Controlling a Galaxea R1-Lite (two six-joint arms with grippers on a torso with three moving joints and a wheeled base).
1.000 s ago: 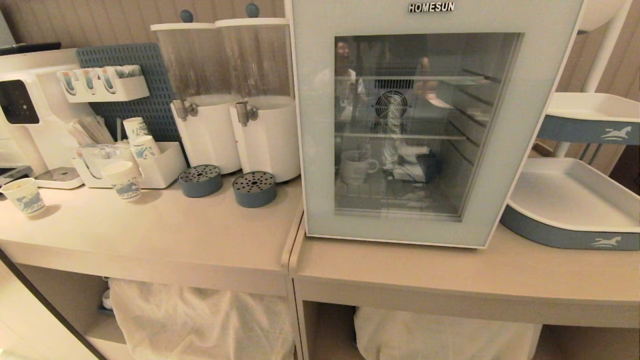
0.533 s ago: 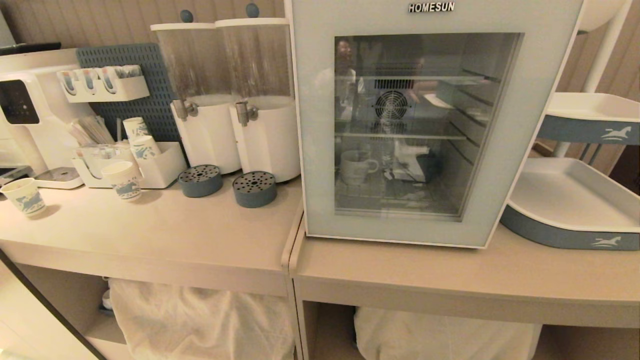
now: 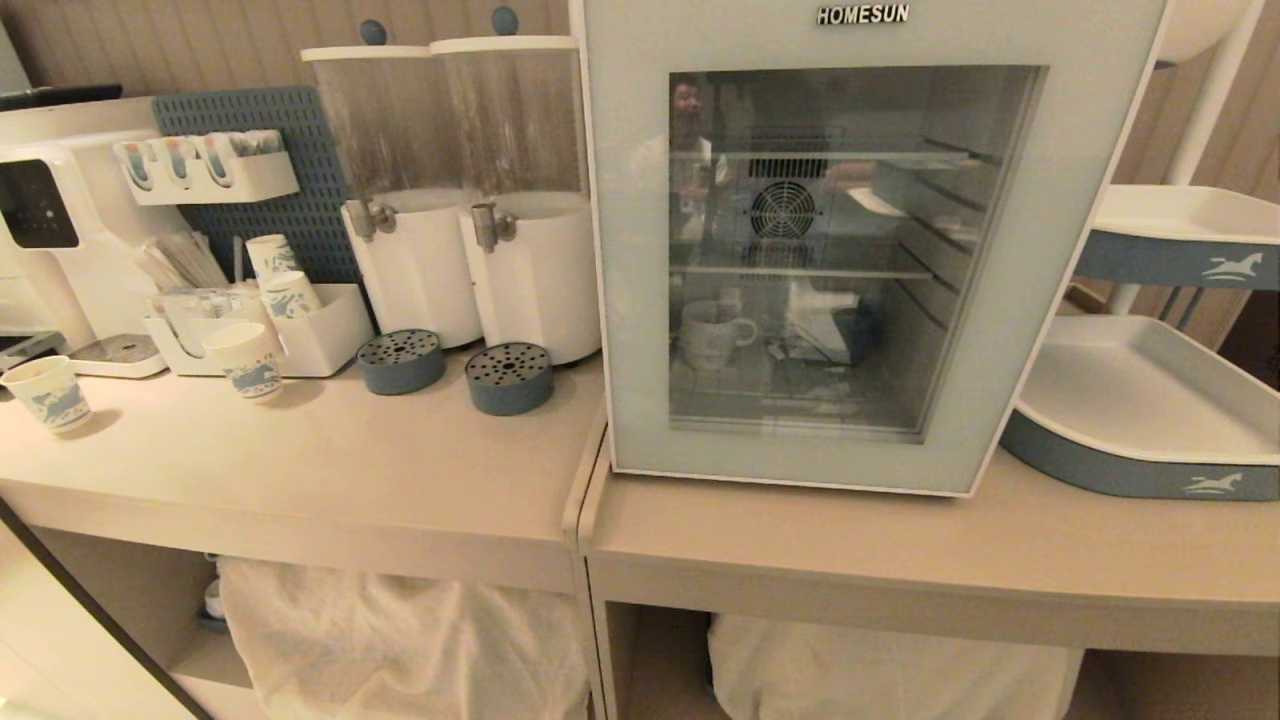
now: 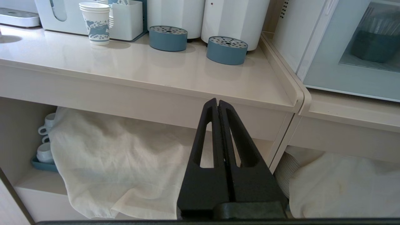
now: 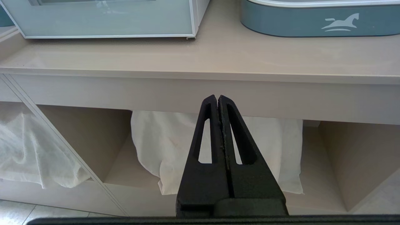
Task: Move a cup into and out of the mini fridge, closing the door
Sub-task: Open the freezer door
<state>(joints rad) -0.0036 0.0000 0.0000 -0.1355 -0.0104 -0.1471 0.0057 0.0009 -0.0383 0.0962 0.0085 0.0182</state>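
So the cup [image 3: 712, 336] sits inside the mini fridge [image 3: 860, 240] on the bottom shelf, towards its left side, handle pointing right. The door [image 3: 640, 300] is shut with the glass facing the robot. The fridge stands on the right-hand table [image 3: 900, 545], close to that table's left edge. Both claws hang low, below the table's front edge: left claw [image 4: 217, 103] pinched closed on nothing under the neighbouring table, right claw [image 5: 217, 99] also closed and empty, under the fridge table. My guess: the right one is nearer, and the cup is up and forward behind the door.
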